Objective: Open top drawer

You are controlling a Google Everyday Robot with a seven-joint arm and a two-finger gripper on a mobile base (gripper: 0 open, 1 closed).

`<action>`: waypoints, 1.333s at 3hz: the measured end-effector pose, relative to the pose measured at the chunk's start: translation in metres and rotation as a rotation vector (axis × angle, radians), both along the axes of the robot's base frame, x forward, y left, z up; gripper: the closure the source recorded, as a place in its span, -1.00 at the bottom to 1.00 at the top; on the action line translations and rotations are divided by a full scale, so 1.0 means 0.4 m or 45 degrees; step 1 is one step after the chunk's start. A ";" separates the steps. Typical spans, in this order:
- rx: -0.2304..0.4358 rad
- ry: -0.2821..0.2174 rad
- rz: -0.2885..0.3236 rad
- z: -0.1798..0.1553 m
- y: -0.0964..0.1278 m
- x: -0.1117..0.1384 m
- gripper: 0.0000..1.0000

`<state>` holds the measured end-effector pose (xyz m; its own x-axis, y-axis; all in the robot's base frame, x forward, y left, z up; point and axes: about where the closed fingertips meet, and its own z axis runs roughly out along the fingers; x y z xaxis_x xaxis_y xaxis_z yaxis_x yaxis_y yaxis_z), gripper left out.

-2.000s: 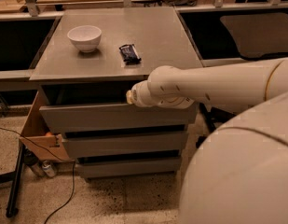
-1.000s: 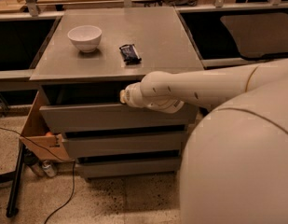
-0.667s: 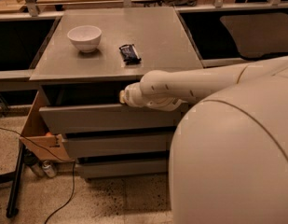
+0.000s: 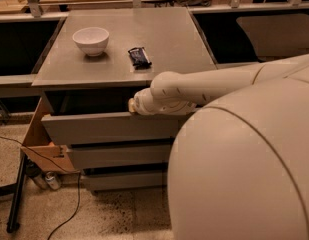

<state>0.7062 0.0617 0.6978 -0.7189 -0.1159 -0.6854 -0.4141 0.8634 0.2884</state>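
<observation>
grey matte front, no handle: the top drawer [image 4: 94,128] sits directly under the bench [image 4: 164,34] slab, uppermost of three alike. a dark gap shows between the slab and the panel's upper edge, so it reads as already partly out.

the end effector [image 4: 135,105] is at the tip of the pale arm [image 4: 204,86], right at that upper edge, somewhat right of the visible panel's middle, poking into the gap. it is closed, but you cannot tell whether it has hold of the panel lip; the wrist housing hides it.

the relation that matters: the panel's long axis runs left to right across the view, and the drawer lies just below and in front of the tool tip. the pull, as judged, goes square to that axis, out toward the robot's base.

around it:
- white bowl [image 4: 91,40] and a dark wrapped bar [image 4: 139,57] on the bench top, well behind the edge and out of the pull line.
- two lower drawers [image 4: 114,155], both slightly proud of the carcass.
- cardboard box [image 4: 43,143] against the cabinet's left side, beside the drawers, not in front.
- cans [image 4: 45,180], a cable and a black stand leg [image 4: 16,199] on the floor to the left.

in the way: mainly the robot's own body [image 4: 244,174], which covers the right end of all three drawers. judged risk: the base crowds the drawer's travel.
</observation>
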 end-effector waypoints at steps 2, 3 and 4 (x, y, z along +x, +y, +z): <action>-0.161 0.194 0.177 -0.014 -0.028 -0.107 1.00; -0.230 0.260 0.242 -0.012 -0.026 -0.149 1.00; -0.346 0.363 0.345 -0.022 -0.017 -0.187 1.00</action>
